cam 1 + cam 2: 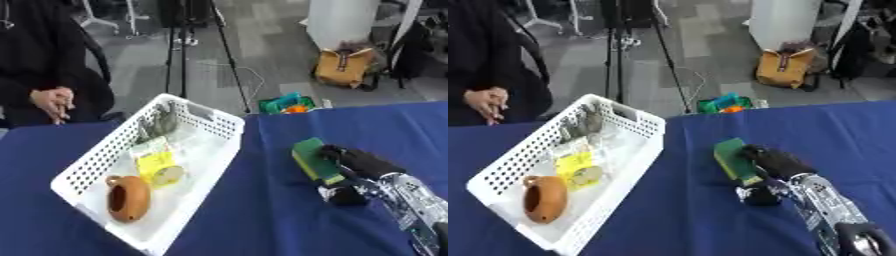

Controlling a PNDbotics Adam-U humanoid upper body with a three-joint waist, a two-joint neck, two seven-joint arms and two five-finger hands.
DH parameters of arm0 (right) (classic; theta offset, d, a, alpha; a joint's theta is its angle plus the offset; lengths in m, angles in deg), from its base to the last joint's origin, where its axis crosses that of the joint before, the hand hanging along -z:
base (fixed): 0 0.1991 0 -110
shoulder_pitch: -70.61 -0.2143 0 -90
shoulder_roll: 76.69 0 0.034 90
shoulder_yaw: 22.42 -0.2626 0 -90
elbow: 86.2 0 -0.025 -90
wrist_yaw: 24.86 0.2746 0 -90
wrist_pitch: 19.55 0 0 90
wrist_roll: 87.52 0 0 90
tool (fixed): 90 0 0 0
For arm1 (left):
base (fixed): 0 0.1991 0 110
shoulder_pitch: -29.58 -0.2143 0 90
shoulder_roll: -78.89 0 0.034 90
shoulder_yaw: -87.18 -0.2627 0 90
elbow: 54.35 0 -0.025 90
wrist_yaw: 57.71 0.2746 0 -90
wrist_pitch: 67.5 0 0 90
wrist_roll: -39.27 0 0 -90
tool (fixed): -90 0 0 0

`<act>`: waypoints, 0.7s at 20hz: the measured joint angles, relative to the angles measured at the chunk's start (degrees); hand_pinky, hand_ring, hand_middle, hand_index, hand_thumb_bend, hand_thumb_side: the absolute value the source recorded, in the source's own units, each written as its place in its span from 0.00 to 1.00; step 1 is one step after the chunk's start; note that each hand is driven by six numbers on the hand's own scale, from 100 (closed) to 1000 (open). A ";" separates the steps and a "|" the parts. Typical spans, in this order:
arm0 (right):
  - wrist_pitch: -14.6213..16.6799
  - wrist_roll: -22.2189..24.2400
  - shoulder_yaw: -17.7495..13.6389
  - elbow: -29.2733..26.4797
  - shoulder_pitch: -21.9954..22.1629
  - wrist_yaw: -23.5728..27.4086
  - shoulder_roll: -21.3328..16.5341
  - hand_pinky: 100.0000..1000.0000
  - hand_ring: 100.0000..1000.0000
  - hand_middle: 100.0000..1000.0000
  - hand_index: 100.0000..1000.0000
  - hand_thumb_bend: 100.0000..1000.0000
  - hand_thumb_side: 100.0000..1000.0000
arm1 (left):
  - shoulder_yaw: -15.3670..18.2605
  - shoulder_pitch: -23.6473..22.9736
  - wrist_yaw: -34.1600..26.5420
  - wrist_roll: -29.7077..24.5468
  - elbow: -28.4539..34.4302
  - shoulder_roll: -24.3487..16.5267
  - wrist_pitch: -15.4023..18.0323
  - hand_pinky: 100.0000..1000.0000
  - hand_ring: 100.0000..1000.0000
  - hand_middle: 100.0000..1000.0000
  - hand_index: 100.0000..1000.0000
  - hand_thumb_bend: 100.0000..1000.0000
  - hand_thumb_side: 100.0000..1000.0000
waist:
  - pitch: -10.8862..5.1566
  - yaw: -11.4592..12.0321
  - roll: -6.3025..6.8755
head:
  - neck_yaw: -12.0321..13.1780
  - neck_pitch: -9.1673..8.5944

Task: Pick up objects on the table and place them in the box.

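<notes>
A green and yellow sponge [313, 159] lies on the blue tablecloth, right of the white perforated basket [96, 161]. My right hand [354, 167] comes in from the lower right and lies against the sponge's right side, fingers curled along it and the thumb [343, 194] low at its near end. The basket holds a brown clay pot [128, 197], a yellow packet [157, 161] and a clear, greyish wrapped item [160, 125] at its far end. My left hand shows in neither view.
The blue tablecloth [262, 215] covers the table. A seated person in black, hands folded, is beyond the far left edge. Past the far edge stand tripod legs, a tan backpack [344, 66] and a small green and orange item [287, 104] on the floor.
</notes>
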 measured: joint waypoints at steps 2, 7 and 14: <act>-0.09 -0.62 0.02 0.00 0.04 0.00 0.03 0.17 0.45 0.71 0.86 0.01 0.53 | 0.00 0.01 0.00 0.00 0.00 0.00 0.00 0.73 0.64 0.79 0.73 0.00 0.90 | 0.00 0.00 0.00 | 0.00 -0.02; -0.44 -2.55 0.16 0.01 0.42 0.17 0.10 0.15 0.41 0.59 0.81 0.00 0.52 | 0.00 0.04 0.00 0.05 0.00 0.00 -0.05 0.73 0.64 0.79 0.73 0.00 0.89 | 0.01 0.00 -0.02 | 0.00 -0.05; -0.69 -3.96 0.36 0.04 0.46 0.12 0.10 0.09 0.36 0.50 0.73 0.00 0.39 | 0.00 0.07 0.00 0.30 0.00 0.00 -0.11 0.73 0.63 0.79 0.73 0.00 0.89 | 0.01 0.13 -0.13 | -0.02 -0.19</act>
